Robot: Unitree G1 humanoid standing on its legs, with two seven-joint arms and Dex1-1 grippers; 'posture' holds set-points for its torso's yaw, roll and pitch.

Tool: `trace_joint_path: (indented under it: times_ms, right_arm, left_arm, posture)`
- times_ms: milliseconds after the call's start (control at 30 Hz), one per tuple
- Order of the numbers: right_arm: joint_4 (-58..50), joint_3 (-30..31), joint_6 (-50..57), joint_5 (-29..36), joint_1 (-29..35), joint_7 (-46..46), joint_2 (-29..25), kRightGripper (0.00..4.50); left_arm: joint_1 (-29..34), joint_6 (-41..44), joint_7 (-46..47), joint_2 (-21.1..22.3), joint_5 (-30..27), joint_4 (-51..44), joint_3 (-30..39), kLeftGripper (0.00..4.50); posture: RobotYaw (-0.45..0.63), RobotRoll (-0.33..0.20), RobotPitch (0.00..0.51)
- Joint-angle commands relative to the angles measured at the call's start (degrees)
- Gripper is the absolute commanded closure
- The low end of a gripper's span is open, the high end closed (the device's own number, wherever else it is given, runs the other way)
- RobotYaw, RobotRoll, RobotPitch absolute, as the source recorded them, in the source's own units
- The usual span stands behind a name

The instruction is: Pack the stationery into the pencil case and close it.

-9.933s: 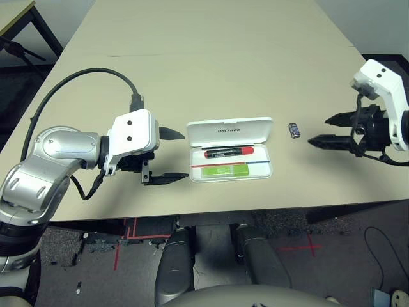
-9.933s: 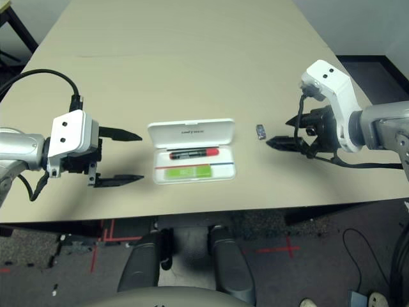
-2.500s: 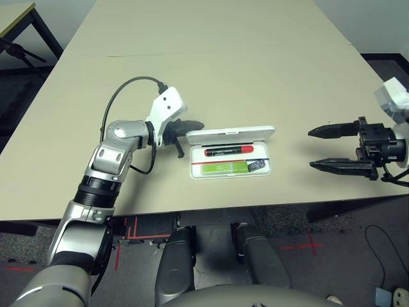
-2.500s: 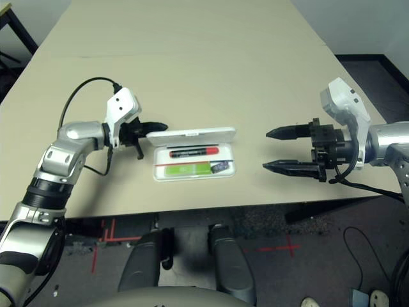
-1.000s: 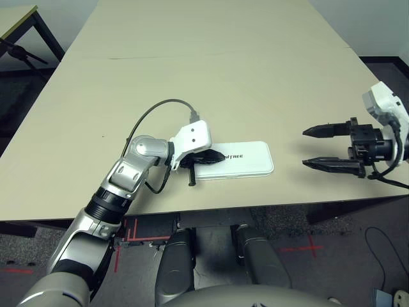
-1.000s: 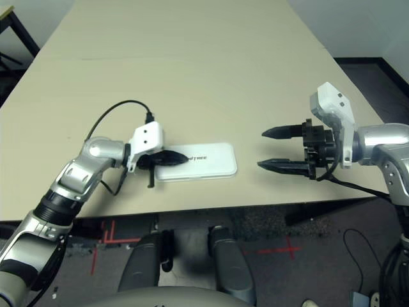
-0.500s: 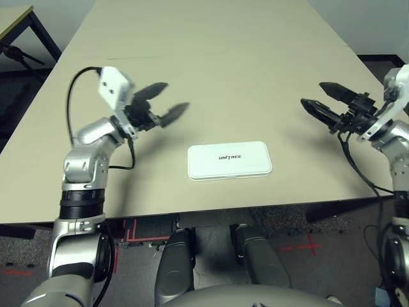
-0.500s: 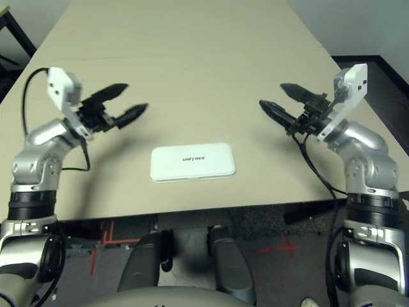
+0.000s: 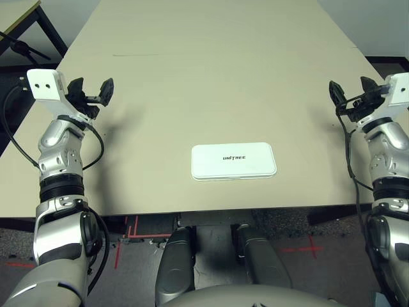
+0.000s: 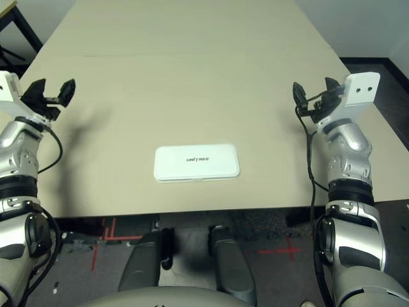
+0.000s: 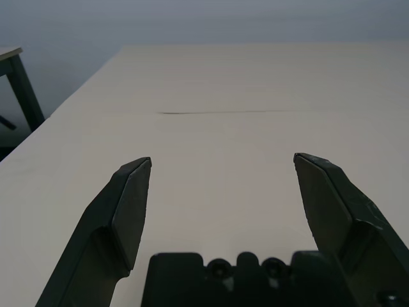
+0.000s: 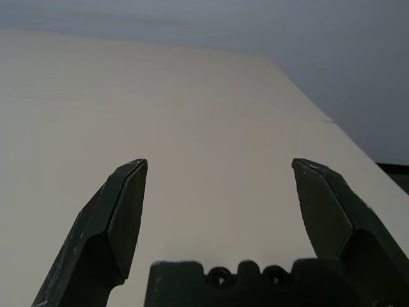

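the left gripper [image 9: 89,93] is raised off the table's [image 9: 211,77] left side with its two black fingers [image 11: 128,211] spread wide and nothing between them, well apart from the pencil case [image 9: 234,160]. the case lies flat near the front edge of the table, about midway between the arms, lid down and lettering up, so the task looks finished and the step in hand is a plain parking of both arms. to do that well, each arm should be kept high and out to its own side, moved slowly enough that no cable or finger sweeps low across the middle and nudges the case toward the front edge. the right gripper [image 9: 350,97] is lifted at the table's right side, likewise wide and empty, its fingers [image 12: 124,211] pointing across bare tabletop in the right wrist view. what cannot be made out: the stationery, since the shut lid hides whatever is inside, so whether all the items are in there is a judgement and not something seen; whether the lid has latched all round or merely rests on the base, as the seam is too thin to read.
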Motion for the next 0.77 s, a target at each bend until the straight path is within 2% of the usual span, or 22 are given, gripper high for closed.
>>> trace_joint_path:
  times_ms: [33, 300, 633, 767]
  right_arm:
    - [3.88, -1.12, -2.17, -0.43, -1.06, -0.89, -0.85, 0.00]
    - [7.69, -0.75, -4.00, -0.37, -2.72, -0.81, -0.97, 0.00]
    - [6.02, -0.25, -3.75, -0.26, -1.00, 0.49, -0.41, 0.00]
    - [5.62, -0.12, -3.65, -0.23, -0.77, 0.67, -0.24, 0.00]
  left_arm:
    - [-0.79, -3.16, 0.69, 1.10, 1.20, 3.76, 0.02, 0.02]
    - [-1.74, -6.50, 2.94, 1.62, 1.69, 7.04, 0.17, 0.02]
    - [1.32, -5.99, 3.21, 0.69, 1.72, 2.57, -0.72, 0.02]
    - [1.71, -5.51, 3.33, 0.50, 1.71, 1.60, -0.98, 0.02]
  posture:
    - [-0.07, 0.000, 0.156]
    - [-0.07, 0.000, 0.171]
    - [-0.07, 0.000, 0.214]
    - [-0.07, 0.000, 0.214]
